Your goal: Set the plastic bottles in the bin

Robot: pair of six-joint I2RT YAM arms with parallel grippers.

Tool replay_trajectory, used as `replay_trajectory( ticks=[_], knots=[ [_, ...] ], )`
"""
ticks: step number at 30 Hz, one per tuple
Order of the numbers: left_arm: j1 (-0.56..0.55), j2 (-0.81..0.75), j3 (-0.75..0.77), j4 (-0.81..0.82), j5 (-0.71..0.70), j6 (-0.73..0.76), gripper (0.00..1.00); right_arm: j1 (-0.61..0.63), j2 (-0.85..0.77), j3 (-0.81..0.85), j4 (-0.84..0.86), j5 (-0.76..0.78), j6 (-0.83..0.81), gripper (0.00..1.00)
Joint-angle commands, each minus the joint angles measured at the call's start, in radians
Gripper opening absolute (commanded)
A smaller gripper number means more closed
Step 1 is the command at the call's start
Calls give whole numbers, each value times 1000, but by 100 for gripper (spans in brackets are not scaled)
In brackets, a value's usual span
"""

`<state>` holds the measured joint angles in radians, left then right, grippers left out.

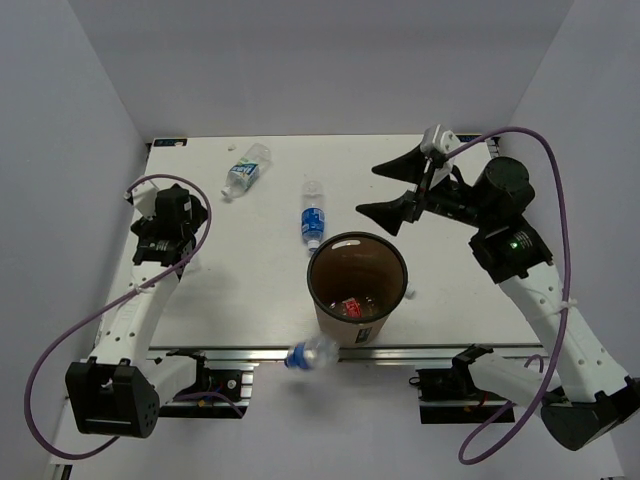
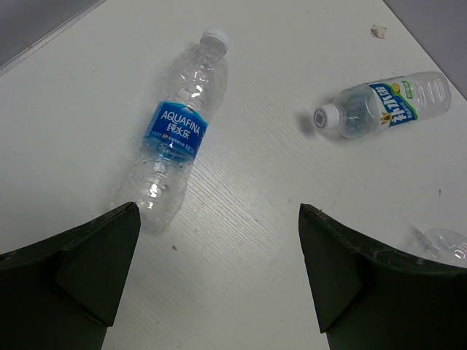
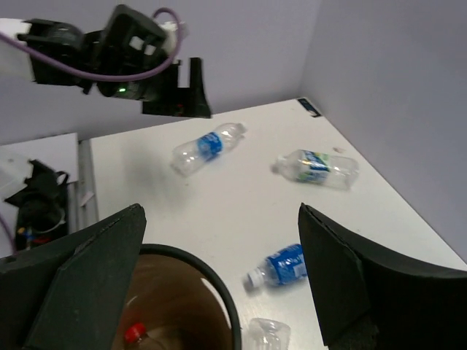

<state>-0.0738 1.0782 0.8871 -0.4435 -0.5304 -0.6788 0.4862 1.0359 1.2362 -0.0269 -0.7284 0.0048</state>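
Note:
The brown bin (image 1: 325,300) stands at the table's near middle, with a red-capped bottle (image 1: 352,307) lying inside it. My right gripper (image 1: 368,190) hangs open and empty above the table, just behind the bin's (image 3: 219,292) rim. A blue-labelled bottle (image 1: 312,215) lies behind the bin and a green-labelled bottle (image 1: 247,170) lies at the far left. A blurred blue-labelled bottle (image 1: 311,354) is at the near table edge. My left gripper (image 2: 219,207) is open over the bare table, with an Aquafina bottle (image 2: 179,131) lying just ahead of its left finger.
A clear bottle (image 3: 266,335) shows right beside the bin's rim in the right wrist view. A small white thing (image 1: 409,293) sits against the bin's right side. Grey walls close the table at the back and both sides. A metal rail (image 1: 400,352) runs along the near edge.

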Motion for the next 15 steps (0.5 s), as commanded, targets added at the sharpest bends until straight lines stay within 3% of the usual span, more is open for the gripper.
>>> replay_trajectory(
  ticks=[1, 7, 15],
  knots=[
    [3, 12, 35, -7, 3, 13, 98, -21, -28, 19, -31, 159, -13, 89],
    [3, 17, 33, 34, 78, 30, 98, -29, -31, -18, -62, 218, 15, 89],
    [5, 25, 33, 0, 50, 33, 98, -46, 42, -23, -87, 369, 35, 89]
  ],
)
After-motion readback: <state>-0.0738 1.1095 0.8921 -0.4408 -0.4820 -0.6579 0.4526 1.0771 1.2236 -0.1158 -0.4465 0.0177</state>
